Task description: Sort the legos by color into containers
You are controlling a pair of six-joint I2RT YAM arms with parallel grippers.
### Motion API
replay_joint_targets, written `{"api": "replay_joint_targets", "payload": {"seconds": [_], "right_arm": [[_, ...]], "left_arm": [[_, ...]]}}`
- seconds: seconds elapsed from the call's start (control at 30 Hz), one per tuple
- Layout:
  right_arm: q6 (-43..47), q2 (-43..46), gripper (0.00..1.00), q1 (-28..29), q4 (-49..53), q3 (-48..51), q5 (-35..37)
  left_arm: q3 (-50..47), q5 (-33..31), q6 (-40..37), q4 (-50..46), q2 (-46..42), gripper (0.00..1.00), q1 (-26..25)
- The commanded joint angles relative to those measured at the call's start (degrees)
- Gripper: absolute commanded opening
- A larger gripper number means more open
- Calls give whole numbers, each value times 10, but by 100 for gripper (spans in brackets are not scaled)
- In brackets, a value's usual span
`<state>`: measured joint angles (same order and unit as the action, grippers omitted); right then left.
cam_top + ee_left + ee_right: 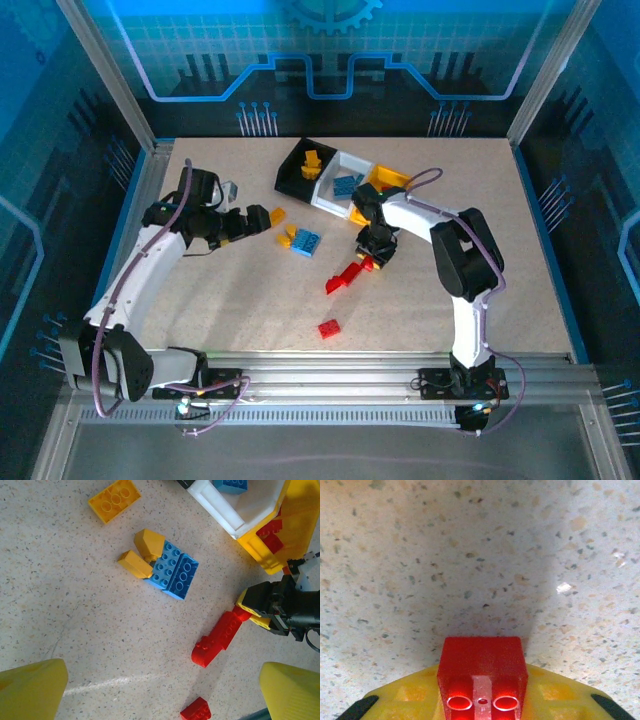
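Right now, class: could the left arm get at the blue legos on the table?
Probably yes: the left gripper is open nearby and nothing covers the blue legos, though yellow legos touch them.

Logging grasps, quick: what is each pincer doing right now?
Left pincer: open, holding nothing.
Right pincer: closing on the small red lego at the end of the long one.

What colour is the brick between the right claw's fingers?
Red. The brick shows best in the right wrist view.
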<state>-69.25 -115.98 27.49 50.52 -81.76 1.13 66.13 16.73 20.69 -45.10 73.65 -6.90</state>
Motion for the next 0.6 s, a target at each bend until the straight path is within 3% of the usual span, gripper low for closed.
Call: {"api": "replay_joint_targets", "payload": {"seconds": [0.0,0.27,0.57], "right_arm": [[6,30,30,8,6,9,13],[76,92,27,9,46,-38,28],[186,109,26,-21,110,-204,68]], "left_arm": [[-8,11,7,13,-2,99,6],[-20,20,33,28,11,99,7],[-66,32,71,53,8,99,7]]}}
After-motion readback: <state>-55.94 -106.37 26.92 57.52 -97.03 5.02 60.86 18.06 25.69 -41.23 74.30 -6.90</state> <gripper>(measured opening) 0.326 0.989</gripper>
